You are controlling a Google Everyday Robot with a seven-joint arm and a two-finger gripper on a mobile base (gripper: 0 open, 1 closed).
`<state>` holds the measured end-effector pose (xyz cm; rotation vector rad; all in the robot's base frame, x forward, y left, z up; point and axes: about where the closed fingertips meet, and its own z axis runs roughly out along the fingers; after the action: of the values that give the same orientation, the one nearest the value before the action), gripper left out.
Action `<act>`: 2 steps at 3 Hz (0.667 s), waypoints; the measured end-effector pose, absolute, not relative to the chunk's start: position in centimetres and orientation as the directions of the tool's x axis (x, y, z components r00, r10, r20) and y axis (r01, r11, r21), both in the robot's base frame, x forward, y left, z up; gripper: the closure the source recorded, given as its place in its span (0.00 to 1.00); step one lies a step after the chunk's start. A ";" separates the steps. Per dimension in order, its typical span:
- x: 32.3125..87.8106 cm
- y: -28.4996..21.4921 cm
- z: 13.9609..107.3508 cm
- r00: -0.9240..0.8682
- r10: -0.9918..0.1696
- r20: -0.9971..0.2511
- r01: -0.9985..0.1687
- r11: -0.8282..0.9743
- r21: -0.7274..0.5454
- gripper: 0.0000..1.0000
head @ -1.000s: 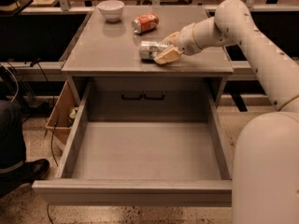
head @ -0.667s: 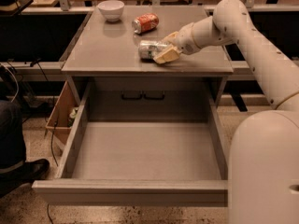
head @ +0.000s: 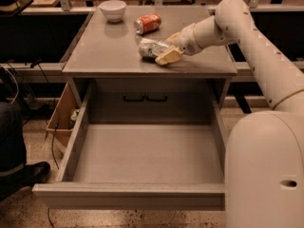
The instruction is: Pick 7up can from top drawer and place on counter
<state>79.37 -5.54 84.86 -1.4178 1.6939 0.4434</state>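
The 7up can [head: 151, 47], silver with green markings, lies on its side on the grey counter [head: 109, 51], right of centre. My gripper [head: 164, 49] reaches in from the right and is opening at the can's right end, with one tan finger [head: 167, 57] in front of it and the other behind. The can rests on the counter surface. The top drawer [head: 142, 151] is pulled fully open below and nothing shows inside it.
An orange-red soda can [head: 147, 23] lies just behind the 7up can. A white bowl [head: 113, 9] stands at the counter's back left. My arm [head: 256, 46] and base [head: 266, 170] fill the right side. A cardboard box [head: 61, 115] sits left of the cabinet.
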 end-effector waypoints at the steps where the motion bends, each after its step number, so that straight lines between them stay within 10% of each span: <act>1: 79.2 -5.2 85.1 0.016 -0.608 -0.794 -0.934 0.275 -0.229 0.00; 2: 78.6 -5.9 85.7 0.020 -0.596 -0.803 -0.937 0.268 -0.223 0.00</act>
<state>78.65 -5.88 85.74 -1.4263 1.6754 0.4969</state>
